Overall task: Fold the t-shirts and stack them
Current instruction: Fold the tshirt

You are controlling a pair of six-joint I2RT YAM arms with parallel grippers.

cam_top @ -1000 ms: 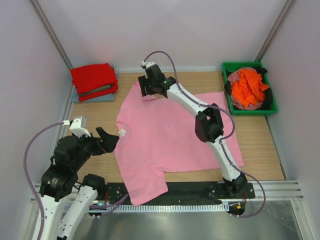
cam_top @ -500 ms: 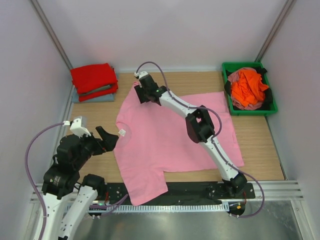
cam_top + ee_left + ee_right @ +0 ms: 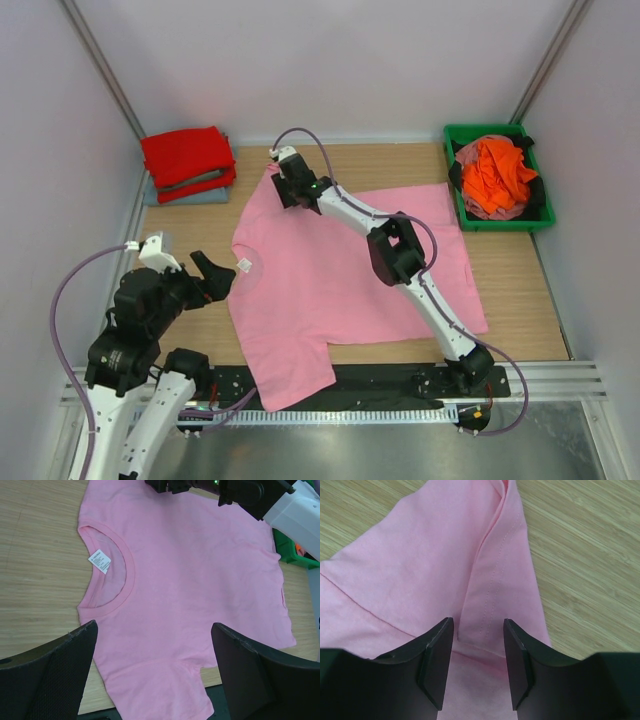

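1. Top external view: the light pink t-shirt (image 3: 330, 285) lies spread flat in the middle of the table (image 3: 515, 275). Its collar points to the left side and its hem to the right.
2. One sleeve of the pink shirt points to the far side of the table. The other reaches over the near edge, onto the black rail between the arm bases.
3. The right arm stretches across the pink shirt, and the right tool (image 3: 285, 188) is down at the far sleeve.
4. In the right wrist view, the right tool's two fingers (image 3: 437, 662) stand apart, one on each side of a raised fold in the sleeve near its stitched hem. Pink fabric shows in the gap between them, and the fold is not pinched.
5. The left tool (image 3: 154, 630) hangs above the table's left side, just beside the collar. Its fingers are spread wide with nothing between them.
6. The left wrist view looks down over the collar, and the white neck label (image 3: 99, 561) shows inside it.
7. The bright red t-shirt (image 3: 185, 155) is folded and lies on top of the folded grey-blue t-shirt (image 3: 192, 197). This stack is in the far left corner of the table, well apart from the pink shirt.
8. The orange t-shirt (image 3: 495, 175) is crumpled in the green bin (image 3: 485, 130) at the far right corner, on top of other dark and pinkish cloth.
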